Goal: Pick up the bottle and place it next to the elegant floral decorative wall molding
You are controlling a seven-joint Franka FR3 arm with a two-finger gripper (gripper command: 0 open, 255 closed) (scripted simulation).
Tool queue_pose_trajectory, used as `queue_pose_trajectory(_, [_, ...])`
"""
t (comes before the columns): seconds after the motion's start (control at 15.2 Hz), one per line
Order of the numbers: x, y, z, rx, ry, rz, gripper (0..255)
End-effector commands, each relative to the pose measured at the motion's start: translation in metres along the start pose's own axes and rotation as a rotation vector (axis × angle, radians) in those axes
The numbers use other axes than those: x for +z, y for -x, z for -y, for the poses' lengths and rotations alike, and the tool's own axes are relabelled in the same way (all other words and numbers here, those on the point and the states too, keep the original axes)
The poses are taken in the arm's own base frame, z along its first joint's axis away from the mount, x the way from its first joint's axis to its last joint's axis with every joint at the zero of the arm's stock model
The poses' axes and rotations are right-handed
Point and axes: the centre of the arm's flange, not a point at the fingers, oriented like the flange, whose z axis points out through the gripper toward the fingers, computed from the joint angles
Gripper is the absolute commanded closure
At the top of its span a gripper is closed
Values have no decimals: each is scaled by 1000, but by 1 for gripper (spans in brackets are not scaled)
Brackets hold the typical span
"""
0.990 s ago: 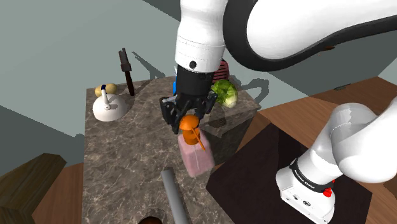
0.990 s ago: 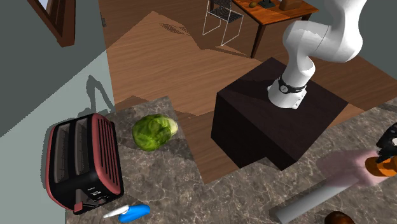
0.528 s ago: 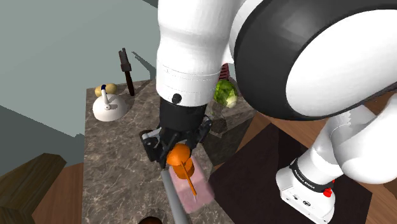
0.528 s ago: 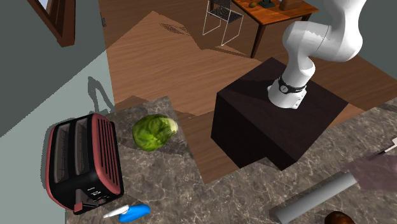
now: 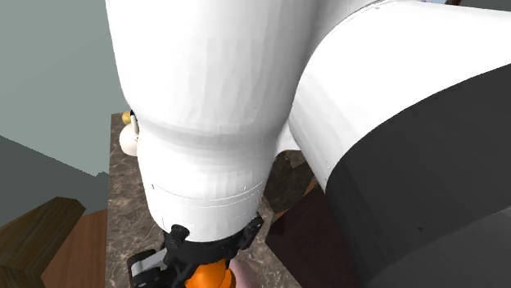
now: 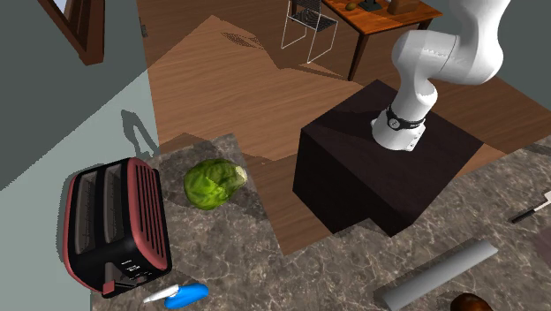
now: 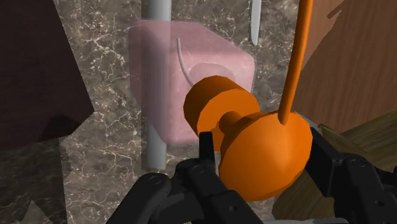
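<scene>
The bottle [image 7: 191, 70] is pale pink and see-through, with an orange pump top [image 7: 264, 153] and a thin orange spout. My black gripper [image 7: 264, 159] is shut on that orange top, one finger [image 7: 207, 149] on each side, and the pink body hangs below it over the marble counter [image 7: 108, 127]. In the shoulder view the gripper [image 5: 196, 263] and the orange top [image 5: 209, 276] sit at the bottom edge, under the big white arm [image 5: 246, 123]. A sliver of the pink body [image 5: 242, 274] shows beside them.
A grey rod [image 6: 437, 272] lies on the counter [image 6: 265, 256], directly under the bottle in the wrist view. A red-black toaster [image 6: 119, 225], a lettuce [image 6: 214, 183], a blue pen-like thing [image 6: 181, 294] and a knife [image 6: 530, 212] lie around. The black stand [image 6: 371, 177] is on the wooden floor.
The arm has swung toward the shoulder camera with the bottle, down to that view's bottom edge. The bottle has left the second exterior view past its right edge.
</scene>
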Motion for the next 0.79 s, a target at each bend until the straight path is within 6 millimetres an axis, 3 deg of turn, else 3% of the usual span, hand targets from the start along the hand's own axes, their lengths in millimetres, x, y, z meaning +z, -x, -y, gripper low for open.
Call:
queue_pose_trajectory(0.0, [3, 20, 17, 2, -1, 0, 255])
queue_pose_trajectory(0.33, [12, 72, 64, 2, -1, 0, 255])
queue_pose_trajectory(0.73, [44, 70, 60, 2, -1, 0, 255])
